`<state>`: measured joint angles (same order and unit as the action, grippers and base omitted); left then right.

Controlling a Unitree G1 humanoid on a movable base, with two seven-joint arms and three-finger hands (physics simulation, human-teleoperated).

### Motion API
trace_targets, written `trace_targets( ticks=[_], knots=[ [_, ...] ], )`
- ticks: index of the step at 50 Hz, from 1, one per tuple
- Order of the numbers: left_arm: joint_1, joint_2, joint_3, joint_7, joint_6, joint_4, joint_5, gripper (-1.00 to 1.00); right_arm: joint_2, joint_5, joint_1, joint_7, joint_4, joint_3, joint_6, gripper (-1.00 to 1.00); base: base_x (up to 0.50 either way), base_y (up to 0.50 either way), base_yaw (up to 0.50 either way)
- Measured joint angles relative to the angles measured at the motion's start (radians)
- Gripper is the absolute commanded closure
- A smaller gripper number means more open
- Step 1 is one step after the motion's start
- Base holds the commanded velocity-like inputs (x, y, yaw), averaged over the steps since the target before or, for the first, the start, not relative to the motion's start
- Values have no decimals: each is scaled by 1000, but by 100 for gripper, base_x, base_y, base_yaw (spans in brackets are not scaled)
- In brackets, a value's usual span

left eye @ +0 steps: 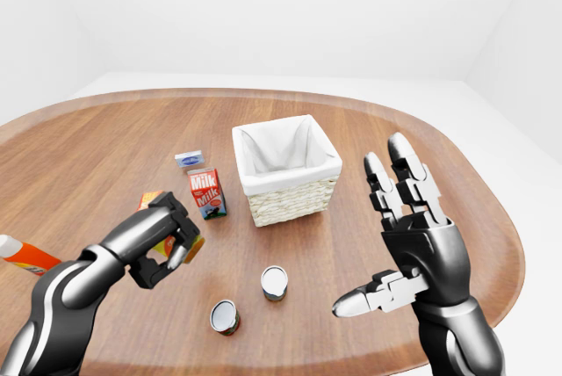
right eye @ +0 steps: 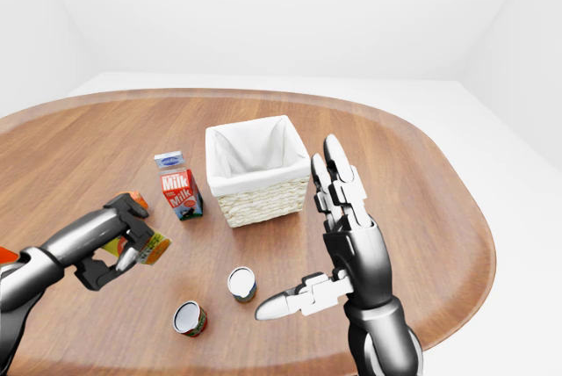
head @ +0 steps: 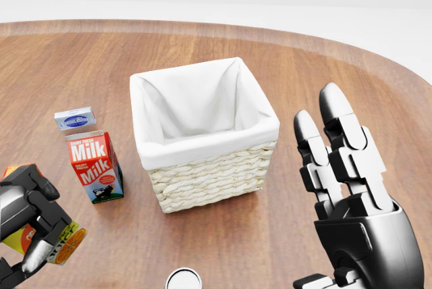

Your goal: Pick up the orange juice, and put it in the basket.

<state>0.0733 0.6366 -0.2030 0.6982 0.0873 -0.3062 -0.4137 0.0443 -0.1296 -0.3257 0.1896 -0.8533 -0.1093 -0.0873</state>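
A black-and-silver left hand (left eye: 162, 240) is curling its fingers around the orange juice (right eye: 151, 247) carton at the lower left of the left-eye view, holding it tilted just above the wooden table (left eye: 105, 148). In the head view the carton is showing at the bottom left corner, an orange-slice print facing up between the dark fingers (head: 37, 252). Whether the carton is touching the tabletop cannot be told.

The right hand (left eye: 408, 235) is standing upright at the lower right of the left-eye view, its fingers spread and its thumb pointing toward the frame's left, holding nothing.

Near the middle of the table, the basket (head: 209, 177), wicker with a white cloth lining, is sitting well apart from the carton, to its upper right in the head view. A red milk carton (head: 94, 166) is standing upright just to the left of the basket, and a small blue-and-white box (head: 75, 119) is lying flat just above the milk in the same view. An orange box (left eye: 147, 200) is partly showing behind the left hand in the left-eye view.

Two cans (left eye: 250, 299) are standing near the bottom centre of the left-eye view, between the two hands. At the far left edge of that view, a white-and-red object (left eye: 22, 255) is lying on the table, too cropped to identify.
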Motion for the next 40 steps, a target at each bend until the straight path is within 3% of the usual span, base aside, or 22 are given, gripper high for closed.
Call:
trace_targets(
  ticks=[15,30,40],
  knots=[
    [-39,118,-45,0,0,-112,124,100,-1,1,4,-1,3,1,0,-100,0,0,0],
    [-171,255,-64,0,0,-171,246,100,-1,-1,3,-2,-4,1,0,-100,0,0,0],
    [-290,315,-38,0,-24,-170,304,100,1,1,0,-4,-5,-4,0,-100,0,0,0]
  ],
)
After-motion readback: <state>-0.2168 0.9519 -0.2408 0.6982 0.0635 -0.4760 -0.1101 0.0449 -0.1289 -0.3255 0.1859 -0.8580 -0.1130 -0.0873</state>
